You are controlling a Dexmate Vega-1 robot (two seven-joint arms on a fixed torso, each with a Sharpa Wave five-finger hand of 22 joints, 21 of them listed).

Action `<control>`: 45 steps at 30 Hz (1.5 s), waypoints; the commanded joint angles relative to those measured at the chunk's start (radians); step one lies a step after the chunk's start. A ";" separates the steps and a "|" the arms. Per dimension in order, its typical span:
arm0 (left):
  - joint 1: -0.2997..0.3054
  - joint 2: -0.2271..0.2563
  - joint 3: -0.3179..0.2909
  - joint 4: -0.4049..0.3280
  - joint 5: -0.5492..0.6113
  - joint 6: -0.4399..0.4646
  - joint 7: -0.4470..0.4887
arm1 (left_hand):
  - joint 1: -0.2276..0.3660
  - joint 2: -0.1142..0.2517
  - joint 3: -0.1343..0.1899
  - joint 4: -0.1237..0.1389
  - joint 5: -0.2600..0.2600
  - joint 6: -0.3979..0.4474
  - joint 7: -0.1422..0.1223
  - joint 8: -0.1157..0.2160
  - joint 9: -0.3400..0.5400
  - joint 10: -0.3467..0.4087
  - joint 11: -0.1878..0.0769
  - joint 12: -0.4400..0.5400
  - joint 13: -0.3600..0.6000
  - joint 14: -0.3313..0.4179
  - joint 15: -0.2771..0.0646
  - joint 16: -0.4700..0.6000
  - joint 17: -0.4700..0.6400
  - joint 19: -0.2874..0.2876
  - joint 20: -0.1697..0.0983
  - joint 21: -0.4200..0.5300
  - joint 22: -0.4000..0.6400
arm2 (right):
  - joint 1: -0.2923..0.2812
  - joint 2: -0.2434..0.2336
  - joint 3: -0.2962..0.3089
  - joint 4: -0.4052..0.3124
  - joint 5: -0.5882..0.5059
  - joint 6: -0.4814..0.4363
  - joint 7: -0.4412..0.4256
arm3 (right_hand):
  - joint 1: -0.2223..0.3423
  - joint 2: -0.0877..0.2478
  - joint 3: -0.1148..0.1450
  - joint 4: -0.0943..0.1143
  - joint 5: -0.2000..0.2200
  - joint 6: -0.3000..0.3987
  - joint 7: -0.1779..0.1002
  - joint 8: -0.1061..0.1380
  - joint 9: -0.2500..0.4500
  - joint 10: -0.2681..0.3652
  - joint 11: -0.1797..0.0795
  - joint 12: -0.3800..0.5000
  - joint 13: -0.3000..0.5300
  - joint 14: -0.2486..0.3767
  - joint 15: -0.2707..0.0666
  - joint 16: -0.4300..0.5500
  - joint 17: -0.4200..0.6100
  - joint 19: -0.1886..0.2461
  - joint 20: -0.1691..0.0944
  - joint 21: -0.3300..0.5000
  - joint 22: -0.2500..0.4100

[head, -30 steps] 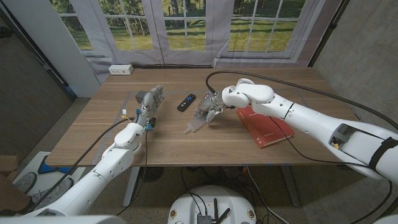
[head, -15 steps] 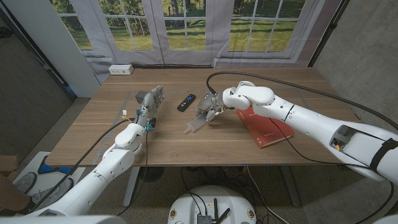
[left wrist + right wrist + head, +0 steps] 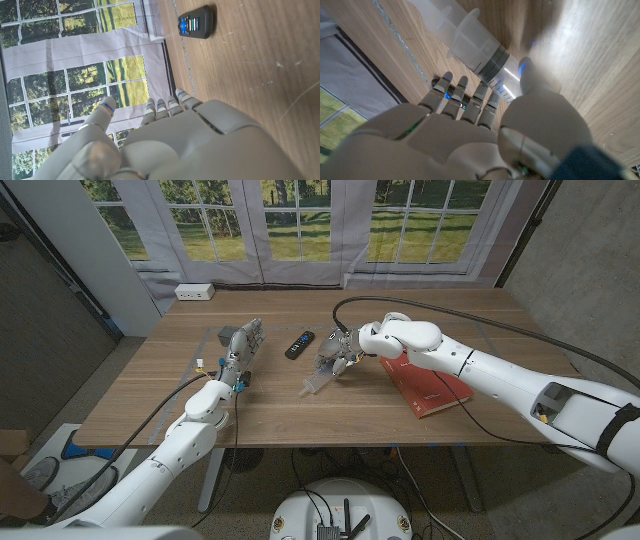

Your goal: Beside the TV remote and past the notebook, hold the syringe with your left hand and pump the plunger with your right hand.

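Note:
The clear syringe (image 3: 314, 384) lies on the wooden table (image 3: 250, 405), its tip toward the table's front edge. My right hand (image 3: 336, 359) is on its far end. In the right wrist view the fingers (image 3: 465, 95) sit on one side of the syringe (image 3: 475, 37) barrel and the thumb presses the other, so my right hand (image 3: 470, 135) pinches it. The black TV remote (image 3: 299, 344) lies just left of that hand, and the red notebook (image 3: 426, 384) lies on its right. My left hand (image 3: 243, 343) stands upright left of the remote (image 3: 196, 22), fingers (image 3: 165, 107) apart and holding nothing.
A white power strip (image 3: 194, 292) sits at the table's far left corner. Black cables run along both arms. Windows with a pale curtain stand behind the table. Bare wood stretches in front of the syringe.
My right arm has shifted very slightly over the syringe. The syringe, the remote and my left hand have stayed where they were.

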 commanded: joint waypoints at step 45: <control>-0.010 -0.014 0.010 0.009 -0.002 -0.001 -0.006 | 0.003 0.067 0.005 0.008 0.005 0.011 -0.005 0.002 0.001 0.004 -0.004 0.000 0.005 0.004 0.003 0.002 0.004 0.019 -0.013 0.008 0.005 | -0.088 -0.085 0.129 -0.069 0.074 0.041 -0.225 | 0.095 0.093 -0.084 -0.002 0.007 0.275 0.002 0.048 0.008 0.274 -0.002 -0.038 -0.004 0.124 -0.160 0.102 0.041 0.086 -0.081 -0.001 -0.001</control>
